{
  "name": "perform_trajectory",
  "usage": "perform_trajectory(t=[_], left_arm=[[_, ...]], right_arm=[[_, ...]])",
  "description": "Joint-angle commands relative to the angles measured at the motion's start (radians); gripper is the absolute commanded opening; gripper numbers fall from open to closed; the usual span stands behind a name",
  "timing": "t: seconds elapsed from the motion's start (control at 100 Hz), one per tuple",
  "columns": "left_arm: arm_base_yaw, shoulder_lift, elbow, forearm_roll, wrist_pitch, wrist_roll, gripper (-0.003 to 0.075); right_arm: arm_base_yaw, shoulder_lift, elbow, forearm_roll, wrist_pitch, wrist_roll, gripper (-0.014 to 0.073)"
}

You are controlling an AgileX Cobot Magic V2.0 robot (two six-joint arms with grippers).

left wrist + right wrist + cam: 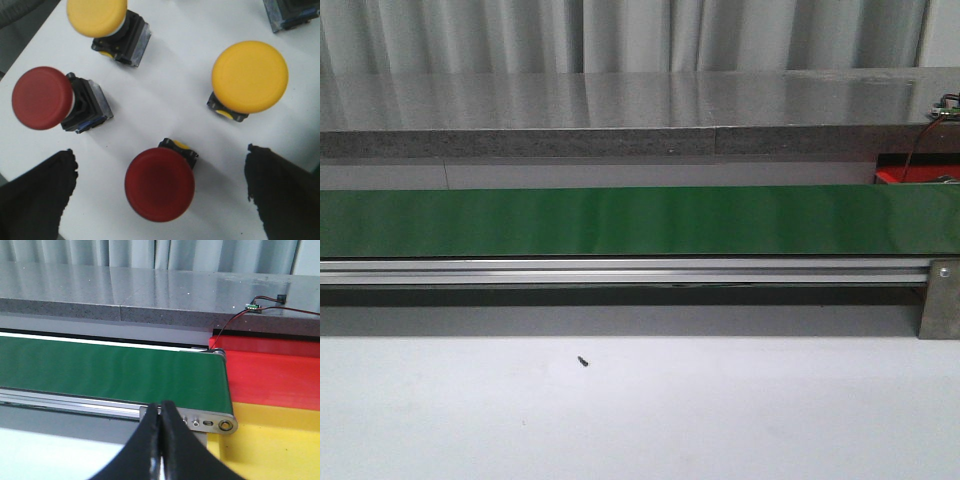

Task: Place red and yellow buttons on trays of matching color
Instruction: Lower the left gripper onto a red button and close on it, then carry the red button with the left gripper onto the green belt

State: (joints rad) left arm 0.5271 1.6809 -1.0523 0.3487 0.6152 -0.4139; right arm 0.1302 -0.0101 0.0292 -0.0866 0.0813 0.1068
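Note:
In the left wrist view my left gripper (160, 192) hangs open over a white surface, its black fingers (37, 197) on either side of a red button (159, 184). A second red button (42, 98) and two yellow buttons (249, 76) (96, 16) stand farther off. In the right wrist view my right gripper (161, 412) is shut with nothing in it, near the end of the green conveyor belt (100, 371). Beside the belt's end lie the red tray (270, 377) and the yellow tray (272, 445). Neither gripper appears in the front view.
The green conveyor belt (620, 220) runs across the front view on an aluminium rail (620, 270), with a grey shelf (620, 110) behind it and the red tray's corner (918, 175) at the far right. A small black speck (582, 361) lies on the white table.

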Motion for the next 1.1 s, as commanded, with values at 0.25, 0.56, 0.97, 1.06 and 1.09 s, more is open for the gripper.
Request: perform_trajectory(t=[0.25,0.56,0.97,1.06,1.09], left_arm=[[0.003,0.032,-0.044,-0.025,-0.033,0.022,0.0658],[0.003,0.033,-0.044,-0.025,-0.027,0.022,0.059],[0.003,0.033,-0.044,-0.016,-0.006,0.022,0.0171],[0.003,0.03,-0.044,-0.016,0.011,0.022,0.0156],[0.003,0.025,-0.044,-0.016,0.016,0.022,0.0156]], right_arm=[[0.001,-0.014,-0.019,-0.012,-0.081,0.001,-0.0068],[0.001,-0.014,-0.019,-0.012,-0.081,0.001,-0.0068],[0.001,-0.014,-0.019,-0.012,-0.081,0.001,-0.0068],[0.001,-0.014,-0.019,-0.012,-0.081,0.001,-0.0068],[0.001,-0.014,-0.019,-0.012,-0.081,0.001,-0.0068]])
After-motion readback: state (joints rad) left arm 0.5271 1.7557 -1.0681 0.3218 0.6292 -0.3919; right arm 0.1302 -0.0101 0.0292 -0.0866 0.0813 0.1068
